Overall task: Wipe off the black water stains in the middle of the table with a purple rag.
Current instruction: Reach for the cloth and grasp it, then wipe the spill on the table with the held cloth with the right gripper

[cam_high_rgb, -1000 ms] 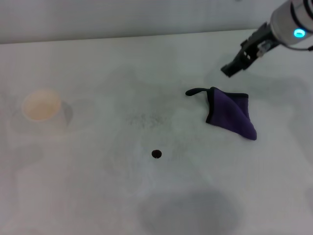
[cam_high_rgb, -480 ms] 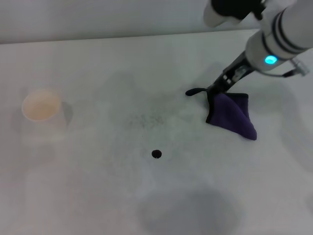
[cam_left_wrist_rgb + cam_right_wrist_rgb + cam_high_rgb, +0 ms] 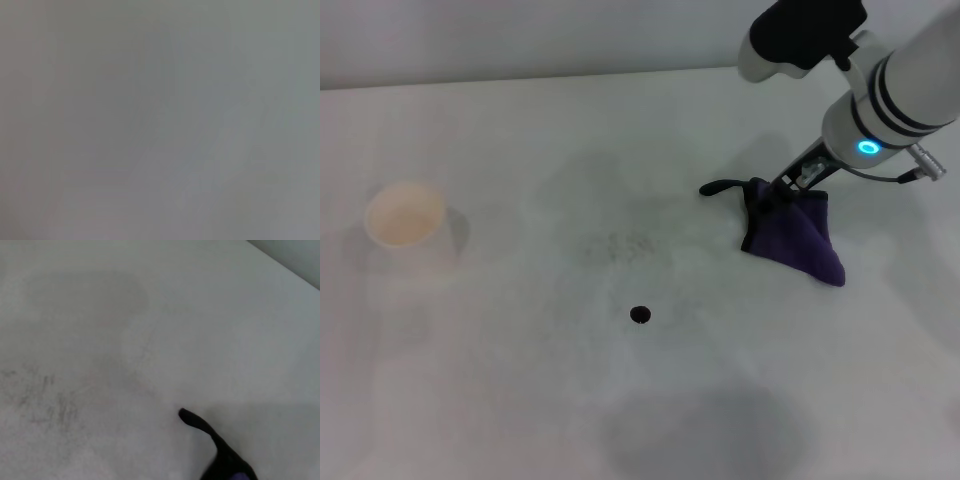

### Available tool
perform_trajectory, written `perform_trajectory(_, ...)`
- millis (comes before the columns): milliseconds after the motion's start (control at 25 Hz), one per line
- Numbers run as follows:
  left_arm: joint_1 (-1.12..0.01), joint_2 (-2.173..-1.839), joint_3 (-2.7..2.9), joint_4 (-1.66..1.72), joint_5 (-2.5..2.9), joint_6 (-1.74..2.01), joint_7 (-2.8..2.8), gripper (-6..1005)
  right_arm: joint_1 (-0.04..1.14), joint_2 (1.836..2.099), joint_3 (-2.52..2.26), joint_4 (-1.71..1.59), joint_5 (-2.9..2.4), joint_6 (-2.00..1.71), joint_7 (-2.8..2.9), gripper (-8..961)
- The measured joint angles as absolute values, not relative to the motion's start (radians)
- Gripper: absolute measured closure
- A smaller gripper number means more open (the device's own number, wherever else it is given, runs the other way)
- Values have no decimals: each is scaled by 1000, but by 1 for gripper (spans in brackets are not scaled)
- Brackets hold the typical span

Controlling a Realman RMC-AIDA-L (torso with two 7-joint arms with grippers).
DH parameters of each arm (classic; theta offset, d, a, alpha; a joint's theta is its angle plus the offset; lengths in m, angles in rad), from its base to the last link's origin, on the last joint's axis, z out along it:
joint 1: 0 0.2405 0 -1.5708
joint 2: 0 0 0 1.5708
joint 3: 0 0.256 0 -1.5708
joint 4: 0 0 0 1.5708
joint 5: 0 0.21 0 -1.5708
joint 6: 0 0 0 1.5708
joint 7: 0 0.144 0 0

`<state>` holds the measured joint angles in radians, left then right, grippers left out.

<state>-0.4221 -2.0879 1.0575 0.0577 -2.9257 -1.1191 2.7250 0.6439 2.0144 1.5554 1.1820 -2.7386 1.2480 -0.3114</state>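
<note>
Right hand (image 3: 775,192) is down on the purple rag's (image 3: 795,238) upper corner by the loop; can't tell if it's clamped. Black water stains (image 3: 640,315) lie left of the hand and nearer the robot on the worktop (image 3: 520,400).

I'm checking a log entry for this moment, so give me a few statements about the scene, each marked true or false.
1. The right pincer is down at the purple rag, at the corner by its black loop. True.
2. The rag already covers the black water stains. False: the dot lies bare on the table, apart from the rag, nearer the robot and to its left.
3. A cream paper cup stands upright far to the robot's left. True.
4. The left pincer is working beside the cup. False: no left arm shows in the head view.
5. The rag lies spread out flat. False: it is folded and bunched.
</note>
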Motion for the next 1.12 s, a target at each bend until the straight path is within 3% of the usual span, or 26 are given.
perform_trajectory(600,-414,-2083,1053,69,-2927,-1129,2724,114,672,2013,1555,1048,-2742,1221,-321,275)
perform_trajectory(800,-414,-2083,1055,71,-2927,-1129,2726,115,707,2014,1555,989,-2734,1219,-321,509)
perform_trajectory(1120,-415,-2083,1059,71,-2926,-1129,2726,114,708,2014,1555,990,-2733,1216,-320,767)
